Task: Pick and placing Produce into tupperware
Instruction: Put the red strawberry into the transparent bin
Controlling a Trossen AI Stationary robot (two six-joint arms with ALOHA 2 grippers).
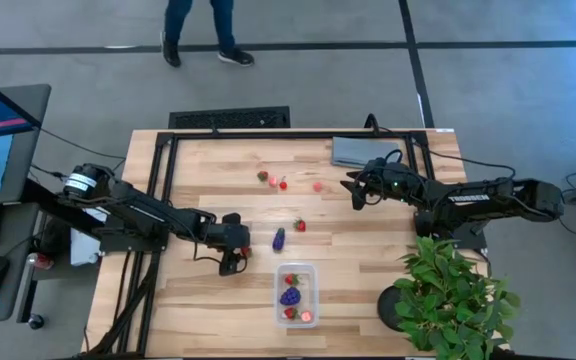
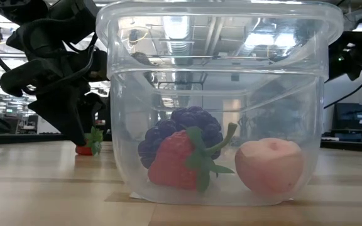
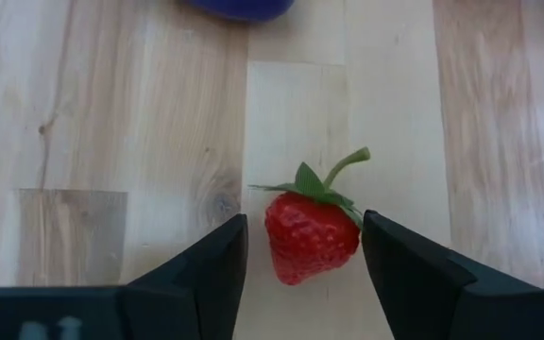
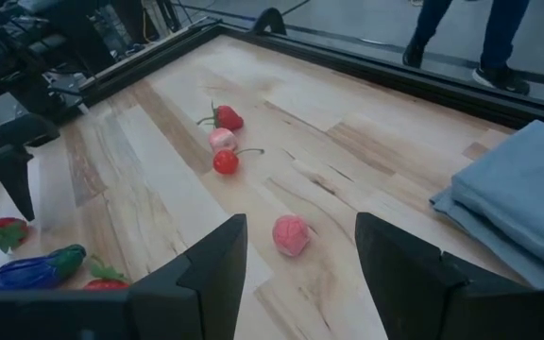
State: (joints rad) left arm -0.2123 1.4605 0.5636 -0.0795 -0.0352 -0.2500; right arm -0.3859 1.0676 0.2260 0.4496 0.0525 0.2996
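Observation:
A red strawberry [image 3: 312, 238] with a green stalk lies on the wood between the fingers of my open left gripper [image 3: 302, 227], which stand on either side without plainly touching it. In the high view my left gripper [image 1: 231, 260] is left of the tupperware [image 1: 296, 296], a clear container holding two strawberries [image 2: 180, 162], a dark purple berry [image 2: 187, 125] and a pink piece [image 2: 269, 164]. An elongated purple piece [image 1: 279, 239] and another strawberry [image 1: 299, 225] lie nearby. My right gripper [image 4: 300, 246] is open to the right of a pink piece [image 4: 291, 234]; more small fruit [image 4: 223, 140] lies farther off.
A folded grey cloth [image 1: 353, 150] lies at the far right of the table. A green potted plant [image 1: 448, 295] stands at the near right corner. A black frame [image 1: 268, 135] edges the table. A person's legs [image 1: 198, 30] show beyond the far edge.

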